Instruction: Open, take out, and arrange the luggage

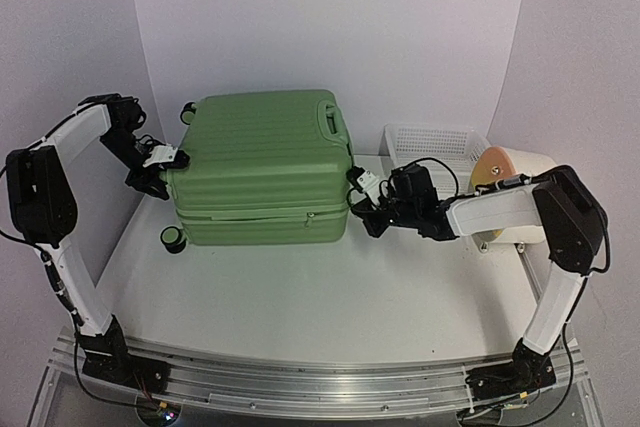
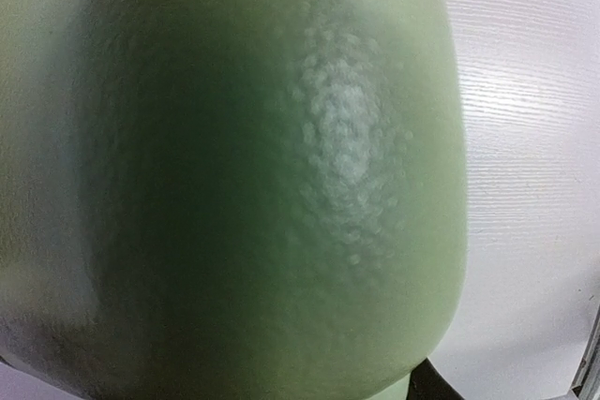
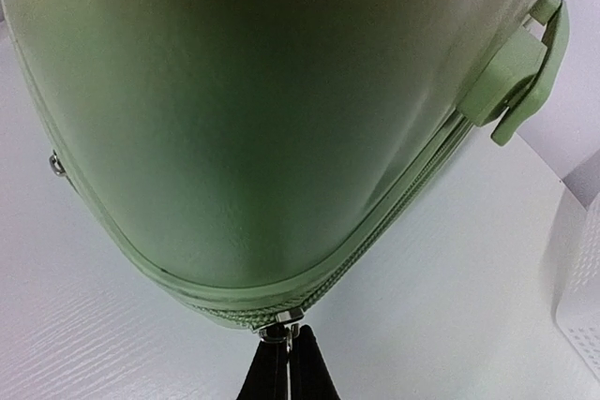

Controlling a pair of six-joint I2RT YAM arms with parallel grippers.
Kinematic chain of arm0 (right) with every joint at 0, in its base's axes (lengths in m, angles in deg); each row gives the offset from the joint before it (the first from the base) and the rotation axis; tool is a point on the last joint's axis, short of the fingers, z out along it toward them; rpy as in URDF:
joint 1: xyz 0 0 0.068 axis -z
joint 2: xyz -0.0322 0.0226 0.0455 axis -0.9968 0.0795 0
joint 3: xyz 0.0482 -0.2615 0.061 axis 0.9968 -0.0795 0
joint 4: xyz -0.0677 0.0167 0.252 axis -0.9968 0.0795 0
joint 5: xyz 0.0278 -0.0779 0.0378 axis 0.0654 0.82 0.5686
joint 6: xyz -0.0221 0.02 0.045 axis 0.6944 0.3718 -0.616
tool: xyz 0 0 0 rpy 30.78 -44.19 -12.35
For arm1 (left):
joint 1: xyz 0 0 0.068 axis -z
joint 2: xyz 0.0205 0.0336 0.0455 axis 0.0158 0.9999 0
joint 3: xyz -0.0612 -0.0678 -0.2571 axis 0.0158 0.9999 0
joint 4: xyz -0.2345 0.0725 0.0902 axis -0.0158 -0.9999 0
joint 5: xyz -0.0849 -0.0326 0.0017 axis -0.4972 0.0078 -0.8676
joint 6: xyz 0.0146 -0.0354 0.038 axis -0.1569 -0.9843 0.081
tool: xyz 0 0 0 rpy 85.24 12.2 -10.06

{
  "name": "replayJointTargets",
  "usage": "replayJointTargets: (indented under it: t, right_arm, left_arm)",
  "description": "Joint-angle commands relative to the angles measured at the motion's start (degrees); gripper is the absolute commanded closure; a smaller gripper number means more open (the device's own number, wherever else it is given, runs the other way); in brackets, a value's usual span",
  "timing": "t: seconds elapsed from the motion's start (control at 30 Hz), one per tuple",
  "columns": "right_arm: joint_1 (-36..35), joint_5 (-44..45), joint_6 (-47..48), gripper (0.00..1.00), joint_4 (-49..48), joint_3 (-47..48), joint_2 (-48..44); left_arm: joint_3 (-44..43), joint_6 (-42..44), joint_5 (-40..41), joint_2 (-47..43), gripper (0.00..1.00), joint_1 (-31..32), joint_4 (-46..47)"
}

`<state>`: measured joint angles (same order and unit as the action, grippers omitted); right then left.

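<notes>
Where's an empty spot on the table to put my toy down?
The wide bare strip of table in front of the suitcase, down to the metal rail. Crowded: the right side, where the right arm, basket and roll sit close.

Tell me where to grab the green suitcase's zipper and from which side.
Pinch the small metal zipper pull at the suitcase's rounded right corner, coming in from the right, level with the table. The zip seam runs horizontally around the closed shell and the pull sticks outward there; the right claw is shut on it.
</notes>
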<state>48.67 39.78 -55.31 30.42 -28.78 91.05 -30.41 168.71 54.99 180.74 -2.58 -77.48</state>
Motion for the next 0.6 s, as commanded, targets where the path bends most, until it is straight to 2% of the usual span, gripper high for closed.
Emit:
replayJointTargets:
  t: [0.0,0.1,0.33,0.57]
  right_arm:
    - [5.5,6.9,4.4,1.00,4.1,4.5,-0.5]
    - [7.4,6.4,5.5,1.00,4.2,7.7,1.2]
    - [10.0,-3.5,9.8,1.00,3.6,16.3,6.0]
    - [12.2,-5.8,11.3,1.00,0.5,23.5,10.7]
  left_arm:
    - [-0.1,10.0,0.9,-3.9,1.00,-0.1,-7.5]
    - [0.1,10.5,1.0,-4.0,1.00,-0.1,-7.6]
    - [-0.1,12.1,-0.5,-3.9,1.00,-0.1,-7.8]
    - [0.3,14.0,-2.9,-5.1,1.00,-0.1,-9.3]
